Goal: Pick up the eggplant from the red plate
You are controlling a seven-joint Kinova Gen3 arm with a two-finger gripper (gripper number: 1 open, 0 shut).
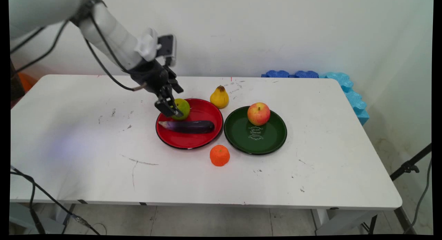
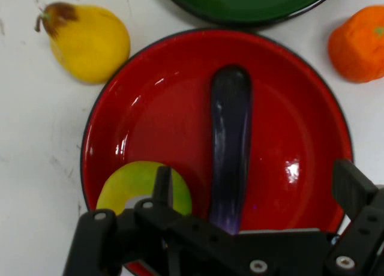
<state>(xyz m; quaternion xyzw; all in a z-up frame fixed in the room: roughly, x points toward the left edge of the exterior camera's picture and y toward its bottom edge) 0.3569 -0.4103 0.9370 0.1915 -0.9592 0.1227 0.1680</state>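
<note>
My black gripper (image 1: 170,108) hangs low over the left rim of a red plate (image 1: 198,141), open with its fingers wide apart. In the hand view the gripper (image 2: 258,189) straddles a dark purple eggplant (image 2: 230,150) that lies across the red plate (image 2: 156,108). A green apple (image 2: 135,183) sits on the same plate beneath the left finger (image 2: 162,185). In the main view the green apple (image 1: 184,107) is at the plate's back left, partly behind the fingers, and the eggplant (image 1: 190,126) lies in front of it.
A green plate (image 1: 257,140) to the right carries a red apple (image 1: 258,113). A yellow pear (image 1: 219,97) stands behind the plates and an orange (image 1: 219,155) in front of them. Blue foam pieces (image 1: 342,84) lie at the back right corner.
</note>
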